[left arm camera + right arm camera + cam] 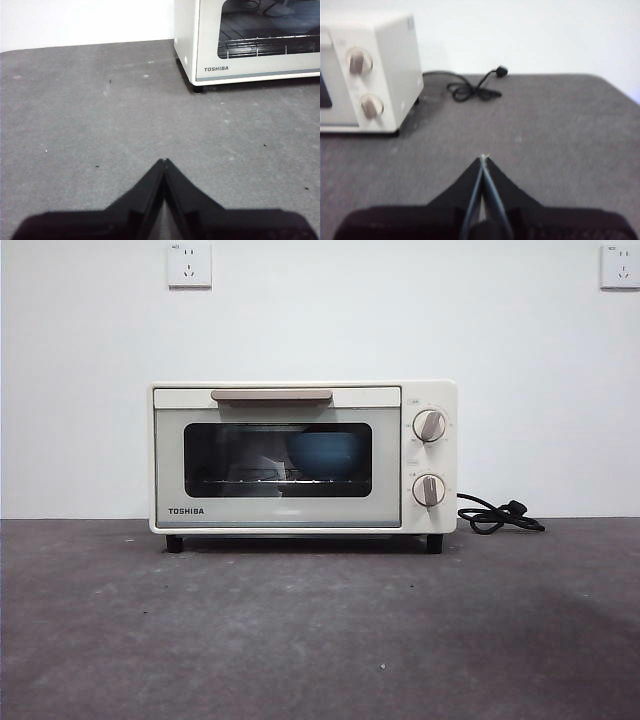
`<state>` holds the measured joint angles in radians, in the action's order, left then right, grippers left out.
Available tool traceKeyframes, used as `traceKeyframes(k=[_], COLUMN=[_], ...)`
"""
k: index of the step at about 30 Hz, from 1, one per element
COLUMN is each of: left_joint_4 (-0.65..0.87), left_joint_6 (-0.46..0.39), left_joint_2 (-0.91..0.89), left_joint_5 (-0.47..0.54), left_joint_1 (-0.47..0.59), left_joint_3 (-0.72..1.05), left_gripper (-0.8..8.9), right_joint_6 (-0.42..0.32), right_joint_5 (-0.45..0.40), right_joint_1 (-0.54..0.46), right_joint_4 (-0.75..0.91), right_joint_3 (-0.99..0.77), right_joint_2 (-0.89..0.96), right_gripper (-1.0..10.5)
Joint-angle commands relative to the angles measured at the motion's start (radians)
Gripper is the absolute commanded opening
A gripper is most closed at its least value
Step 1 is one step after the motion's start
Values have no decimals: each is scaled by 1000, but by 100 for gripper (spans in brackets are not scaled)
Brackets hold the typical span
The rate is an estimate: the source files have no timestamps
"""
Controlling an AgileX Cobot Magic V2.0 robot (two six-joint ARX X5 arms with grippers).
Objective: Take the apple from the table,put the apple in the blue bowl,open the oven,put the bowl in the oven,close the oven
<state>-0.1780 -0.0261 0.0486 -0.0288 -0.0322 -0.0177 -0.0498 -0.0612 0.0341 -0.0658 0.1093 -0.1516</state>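
The cream-white oven (303, 458) stands at the back of the table (320, 630) with its dark glass door shut. Through the glass the blue bowl (322, 454) sits on the rack, right of the middle. The apple cannot be made out; the bowl's wall hides whatever lies inside. In the left wrist view the oven (250, 42) is off to one side, and my left gripper (164, 161) is shut and holds nothing, above bare table. My right gripper (483, 157) is also shut and holds nothing, apart from the oven's knob side (367, 75).
The oven's black cord (500, 515) lies coiled on the table to the right of the oven, also seen as a loop (470, 89) in the right wrist view. Two wall sockets (189, 264) sit high on the white wall.
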Motion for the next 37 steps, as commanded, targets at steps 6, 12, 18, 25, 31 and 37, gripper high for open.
traceKeyframes(k=[6, 12, 18, 25, 31, 37], left_joint_4=[12, 13, 12, 12, 12, 12], left_joint_6=[-8, -8, -8, -8, -8, -8], left_joint_2=[3, 6, 6, 7, 7, 7], left_joint_5=[0, 0, 0, 0, 0, 0], left_joint_1=[0, 0, 0, 0, 0, 0], left_joint_3=[10, 10, 10, 10, 10, 10], left_gripper=[-4, -4, -4, -4, -4, -4], right_joint_6=[-3, -2, -3, -6, -8, -6], right_joint_5=[24, 28, 27, 26, 20, 20], right_joint_1=[-10, -10, -11, -11, -34, -36], right_joint_4=[14, -23, -58, -124, -124, -123], right_joint_3=[-70, -95, -95, -95, -95, -95], right_joint_2=[93, 125, 144, 144, 144, 144], right_gripper=[4, 4, 4, 4, 4, 4])
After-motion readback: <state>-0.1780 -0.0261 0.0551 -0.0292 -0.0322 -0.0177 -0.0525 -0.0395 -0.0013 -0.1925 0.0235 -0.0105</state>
